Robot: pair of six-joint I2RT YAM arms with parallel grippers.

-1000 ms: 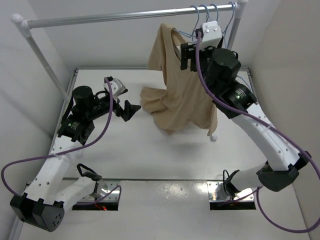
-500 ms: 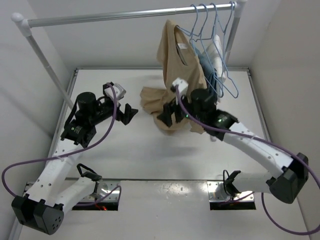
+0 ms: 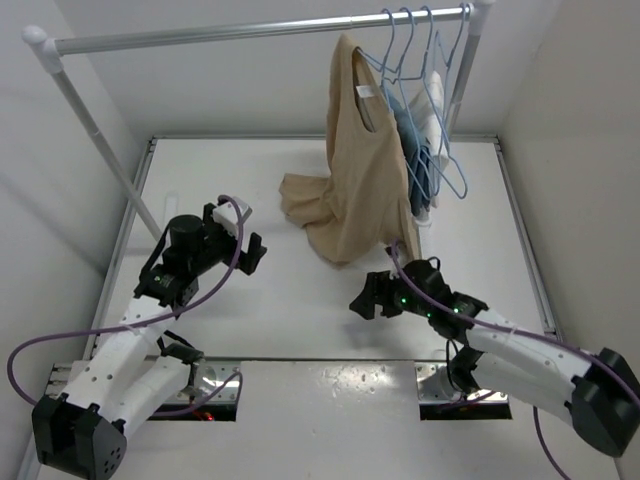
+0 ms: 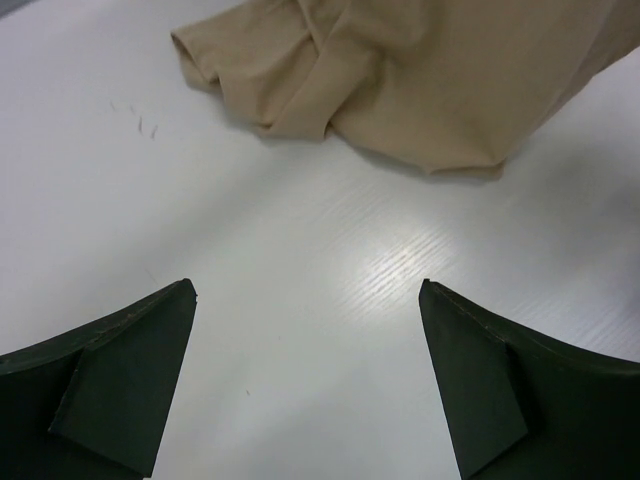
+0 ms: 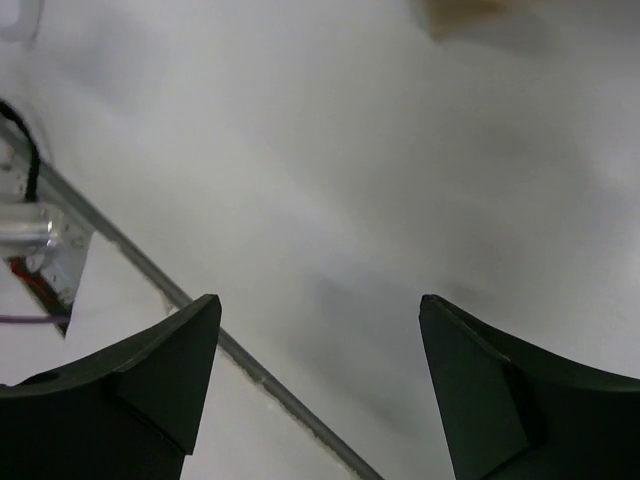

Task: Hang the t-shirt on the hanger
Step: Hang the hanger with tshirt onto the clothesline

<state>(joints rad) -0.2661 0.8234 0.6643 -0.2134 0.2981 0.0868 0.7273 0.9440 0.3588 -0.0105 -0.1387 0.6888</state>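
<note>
We list: t-shirt [image 3: 362,175] on hanger [image 3: 390,40] at rail [image 3: 200,36], hem on table [image 3: 300,300]. Left gripper [image 4: 307,295] spread wide, empty. Right gripper [image 5: 320,305] parted, empty.

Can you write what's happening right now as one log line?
t-shirt: on hanger at rail, hem bunched on table | left pincer: open, empty | right pincer: open, empty | stage: shirt hung
</note>
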